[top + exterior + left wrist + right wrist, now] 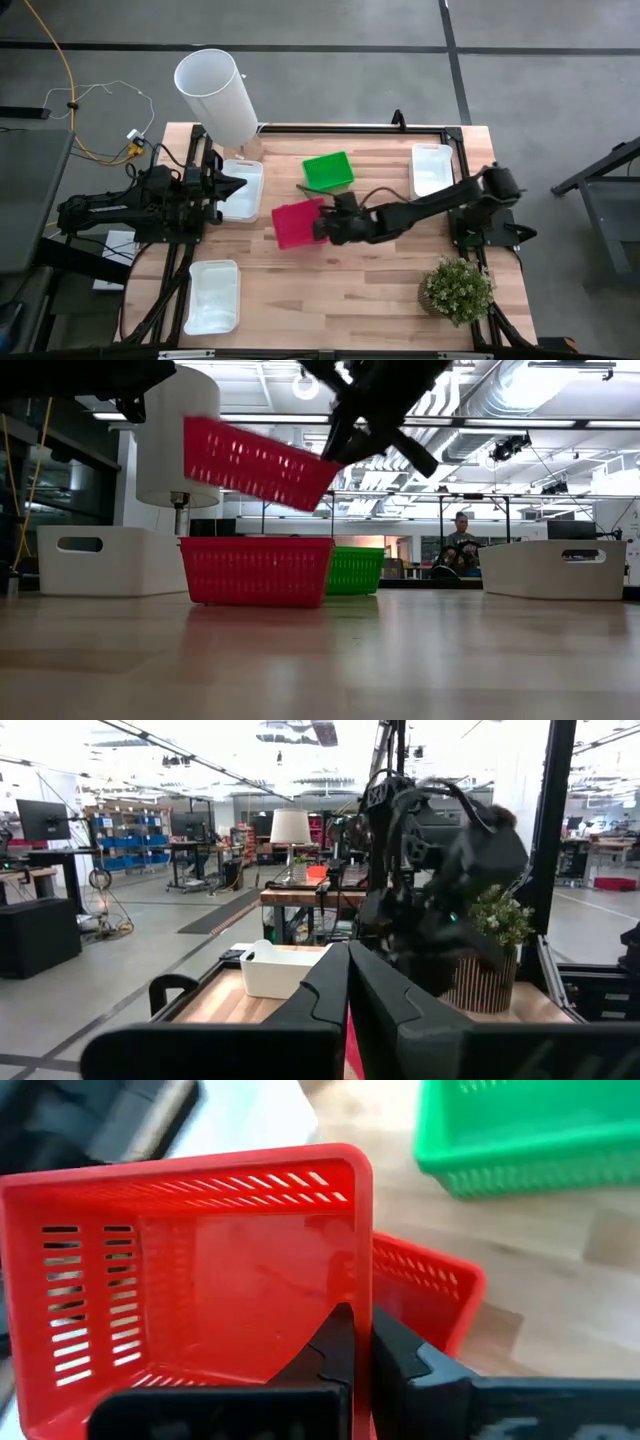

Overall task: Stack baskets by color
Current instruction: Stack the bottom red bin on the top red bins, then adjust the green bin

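nearest the low camera there's a red basket sitting on the table (256, 570), and right above it the right gripper (358, 1342) has a second red basket (258, 463) pinched by its near wall, fingers clamped together on the rim. that carried basket hangs tilted in the air, its free end riding higher, and the wrist view shows it only partly over the one below, whose corner pokes out past it.

if i were doing this step, i'd level the carried basket first, then slide it until the rims line up all round before lowering. dropped tilted like this, i reckon a corner will catch the lower rim and shove it across the wood. only let go once it's seated.

just behind sits the green basket (328, 171). farther off are three white baskets: one far-right (432, 168), one by the left arm (241, 190), one on the left by the near edge (212, 296). the left gripper (238, 183) waits closed over the white one by the left arm.
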